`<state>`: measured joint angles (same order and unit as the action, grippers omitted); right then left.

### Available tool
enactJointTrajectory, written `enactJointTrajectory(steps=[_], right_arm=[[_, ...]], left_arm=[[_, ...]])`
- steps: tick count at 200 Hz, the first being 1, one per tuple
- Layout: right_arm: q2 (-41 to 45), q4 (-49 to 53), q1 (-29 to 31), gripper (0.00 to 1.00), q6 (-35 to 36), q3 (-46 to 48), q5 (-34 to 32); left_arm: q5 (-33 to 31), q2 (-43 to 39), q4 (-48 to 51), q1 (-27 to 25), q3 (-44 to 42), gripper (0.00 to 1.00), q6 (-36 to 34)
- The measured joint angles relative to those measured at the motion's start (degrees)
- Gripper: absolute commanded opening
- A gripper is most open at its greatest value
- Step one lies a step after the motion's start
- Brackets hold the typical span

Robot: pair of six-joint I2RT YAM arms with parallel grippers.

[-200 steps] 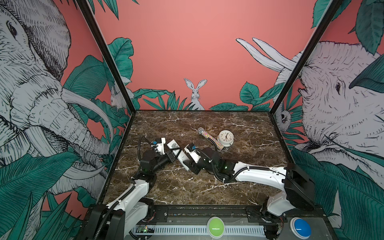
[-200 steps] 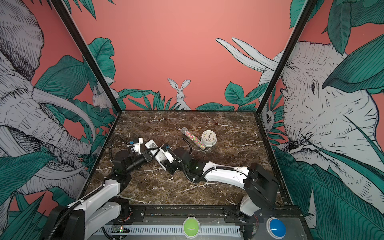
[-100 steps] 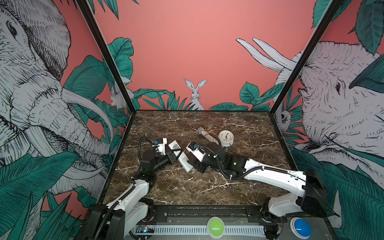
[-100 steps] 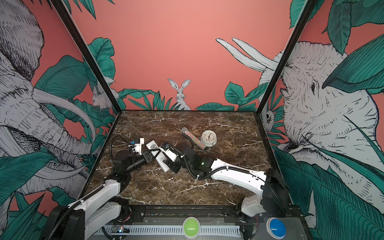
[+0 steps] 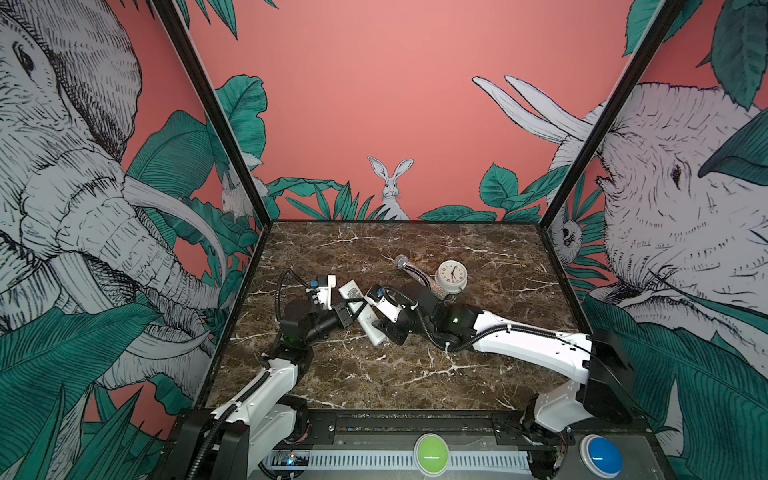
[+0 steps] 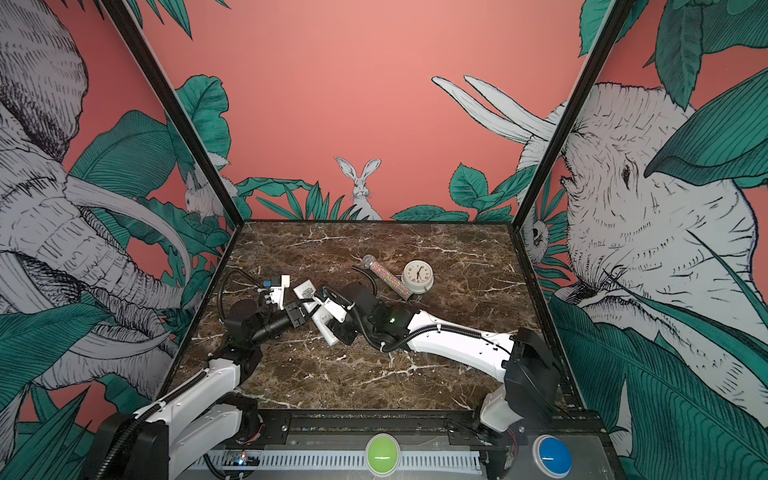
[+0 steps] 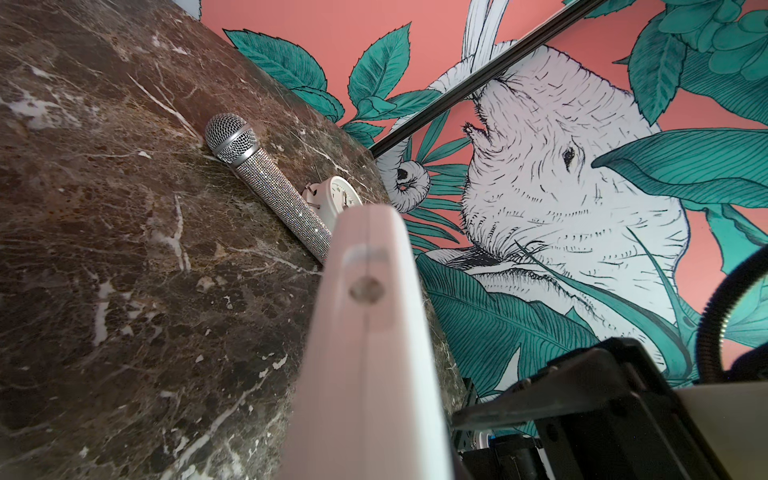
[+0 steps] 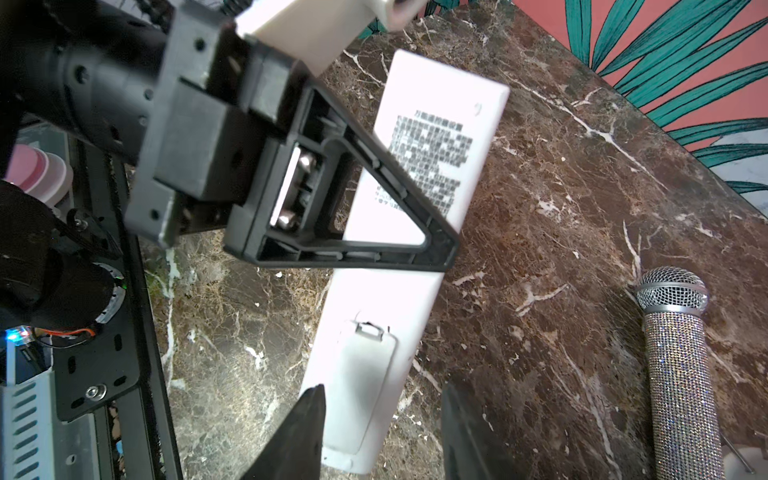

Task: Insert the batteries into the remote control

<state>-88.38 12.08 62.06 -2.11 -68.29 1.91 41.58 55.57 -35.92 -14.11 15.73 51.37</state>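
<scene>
Left gripper [image 5: 348, 311] clamped hard across the remote control [image 8: 382, 295] mid-body, printed back and fitted battery cover [image 8: 365, 374] facing up. Right gripper [image 8: 382, 392] half open, fingers [image 8: 307, 432] straddling the cover end, no squeeze visible. Remote lies diagonal, left of tabletop [image 5: 374, 382] centre. Glitter microphone [image 8: 677, 374] and clock [image 5: 452, 274] sit toward the far edge, apart from it.

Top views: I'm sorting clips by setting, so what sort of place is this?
Probably a purpose-built robot recording booth: jungle-mural walls box in a marble-patterned tabletop, a left arm and right arm are mounted at its front, beside a green button and blue button.
</scene>
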Motion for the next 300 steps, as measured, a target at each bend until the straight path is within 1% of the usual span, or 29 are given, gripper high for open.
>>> enactJointTrajectory(steps=[69, 178, 249, 280, 300], right_arm=[[-1.0, 0.2, -2.0, 0.47, -0.9, 0.0, 0.0], [-3.0, -1.5, -2.2, 0.47, -2.0, -0.2, 2.0], [-5.8, -1.9, -2.5, 0.46, -3.9, -1.4, 2.4], [-5.7, -1.8, -2.5, 0.52, -4.0, -1.4, 2.8], [-5.6, -1.8, -2.6, 0.63, -4.2, -1.4, 3.4]], left_arm=[[0.8, -0.2, 0.0, 0.0, 0.0, 0.0, 0.0], [0.9, -0.2, 0.1, 0.0, 0.0, 0.0, -0.2], [-0.9, -0.2, 2.8, 0.4, 0.0, 0.0, -1.5], [-1.3, -0.2, 3.3, 0.4, 0.0, 0.0, -1.6], [-1.8, -0.7, 4.0, 0.3, 0.0, 0.0, -1.5]])
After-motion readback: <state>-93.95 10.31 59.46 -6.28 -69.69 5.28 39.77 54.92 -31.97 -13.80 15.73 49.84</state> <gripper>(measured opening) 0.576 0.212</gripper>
